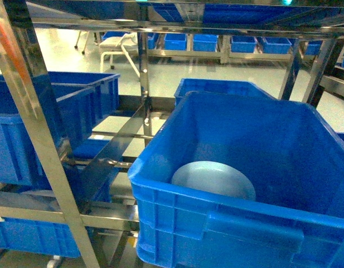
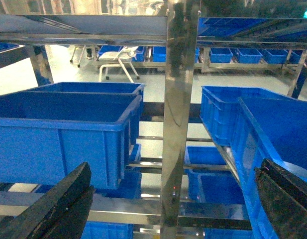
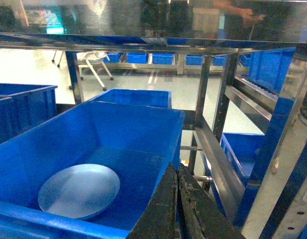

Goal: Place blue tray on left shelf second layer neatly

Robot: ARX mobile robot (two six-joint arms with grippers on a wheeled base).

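1. The shelf [image 1: 46, 145] is filling the whole head view, its steel uprights and rails crossing from 9 to 3 o'clock. The tray [image 1: 244, 184] is sitting at 4 o'clock, tilted askew to the rails, with another crate [image 1: 216, 88] just behind it at 12.

2. Judging from that skew, the tray's near-left corner could be catching on the slanted rail [image 1: 113, 148] at 9 o'clock, so a straight push may be jamming it or leaving it crooked rather than neat.

3. A second risk: the tray may be bumping the rear crate and shoving it back.

4. The plate [image 1: 213, 180] lying loose on the tray floor could be sliding about if the tray is jolted.

5. The left gripper [image 2: 173, 209] is standing wide, fingers [image 2: 58, 204] apart with an upright between them, gripping nothing; its right finger is beside the tray's wall.

6. The right gripper [image 3: 178, 209] is showing fingers pressed together at the tray's rim; whether they are pinching the wall I cannot tell.

7. Beyond, a pale glossy floor [image 1: 216, 72], more racks of blue crates and a white chair [image 2: 118, 62] at 12 o'clock.
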